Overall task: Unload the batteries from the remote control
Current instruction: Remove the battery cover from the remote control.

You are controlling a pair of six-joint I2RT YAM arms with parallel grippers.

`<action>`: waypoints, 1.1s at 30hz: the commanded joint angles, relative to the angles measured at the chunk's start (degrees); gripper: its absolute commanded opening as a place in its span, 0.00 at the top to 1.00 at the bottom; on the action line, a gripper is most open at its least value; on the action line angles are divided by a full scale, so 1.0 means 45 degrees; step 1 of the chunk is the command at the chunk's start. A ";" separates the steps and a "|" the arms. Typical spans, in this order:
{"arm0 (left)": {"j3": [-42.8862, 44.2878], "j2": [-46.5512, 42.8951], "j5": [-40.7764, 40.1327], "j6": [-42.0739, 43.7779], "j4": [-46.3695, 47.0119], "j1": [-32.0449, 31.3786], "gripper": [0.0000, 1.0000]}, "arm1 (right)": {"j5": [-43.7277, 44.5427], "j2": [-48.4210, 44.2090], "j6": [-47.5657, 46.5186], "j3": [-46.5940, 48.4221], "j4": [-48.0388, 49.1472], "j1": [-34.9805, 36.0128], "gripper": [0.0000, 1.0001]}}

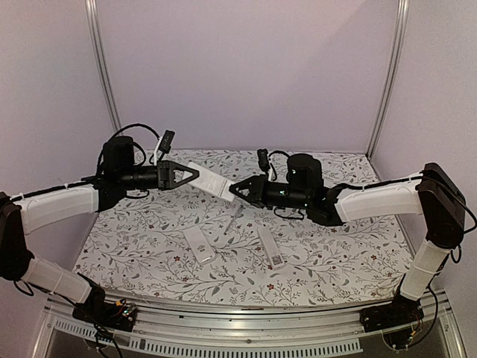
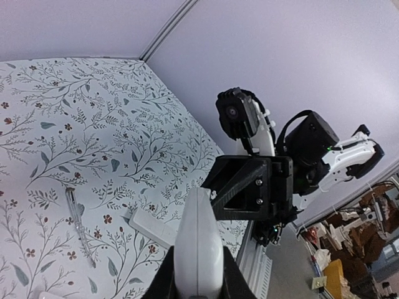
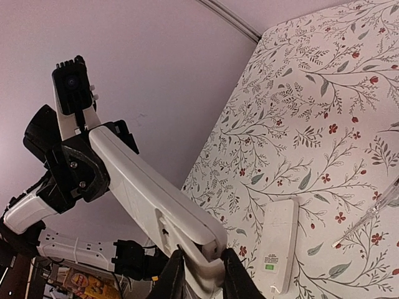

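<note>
A white remote control (image 1: 211, 181) hangs in the air above the table, held at one end. My left gripper (image 1: 196, 174) is shut on its left end; in the left wrist view the remote control (image 2: 198, 240) fills the gap of that gripper (image 2: 197, 252). My right gripper (image 1: 233, 190) is part open around the right end. In the right wrist view that gripper (image 3: 202, 255) stands open around the tip of the remote control (image 3: 149, 187), where a seam along the back gapes slightly. No batteries show in any view.
Two more white remotes (image 1: 200, 246) (image 1: 270, 248) lie on the flowered table (image 1: 335, 246) below the arms, with a thin grey pen-like tool (image 1: 233, 218) between them. Walls close the back and both sides.
</note>
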 commanded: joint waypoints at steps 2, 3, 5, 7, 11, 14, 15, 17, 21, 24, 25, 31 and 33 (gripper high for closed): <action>0.0273 -0.0197 0.0265 0.0172 0.0040 -0.0205 1.00 | 0.0326 -0.0104 0.0060 -0.0120 -0.0264 -0.0100 0.83; 0.0268 -0.0200 0.0254 0.0176 0.0028 -0.0210 1.00 | 0.0326 -0.0104 0.0076 -0.0131 -0.0266 -0.0100 0.84; 0.0272 -0.0194 0.0229 0.0171 0.0004 -0.0206 1.00 | 0.0318 -0.0123 0.0081 -0.0110 -0.0252 -0.0100 0.86; 0.0279 -0.0192 0.0224 0.0180 -0.0017 -0.0198 1.00 | 0.0324 -0.0124 0.0082 -0.0108 -0.0245 -0.0100 0.87; 0.0299 -0.0211 0.0243 0.0195 -0.0023 -0.0198 1.00 | 0.0272 -0.0114 0.0116 -0.0128 -0.0138 -0.0100 0.90; 0.0287 -0.0211 0.0343 0.0161 0.0029 -0.0199 1.00 | 0.0209 -0.0105 0.0101 -0.0108 0.0003 -0.0100 0.91; 0.0277 -0.0194 0.0441 0.0143 0.0109 -0.0200 1.00 | 0.0192 -0.0104 0.0091 -0.0113 0.0009 -0.0098 0.91; 0.0244 -0.0173 0.0679 0.0029 0.0342 -0.0196 1.00 | 0.0150 -0.0068 0.0082 -0.0080 0.0061 -0.0098 0.91; 0.0172 -0.0123 0.0992 -0.0133 0.0643 -0.0195 1.00 | 0.0002 0.0065 0.0100 -0.0012 0.0144 -0.0099 0.89; 0.0170 -0.0132 0.1043 -0.0167 0.0684 -0.0201 1.00 | -0.0044 0.0127 0.0106 0.0038 0.0189 -0.0100 0.88; 0.0160 -0.0133 0.1061 -0.0171 0.0699 -0.0195 1.00 | -0.0045 0.0144 0.0102 0.0062 0.0189 -0.0100 0.87; 0.0150 -0.0077 0.1112 -0.0210 0.0730 -0.0207 1.00 | -0.0177 0.0271 0.0086 0.0220 0.0223 -0.0098 0.87; 0.0168 -0.0048 0.1122 -0.0224 0.0735 -0.0200 1.00 | -0.0235 0.0313 0.0074 0.0274 0.0257 -0.0090 0.87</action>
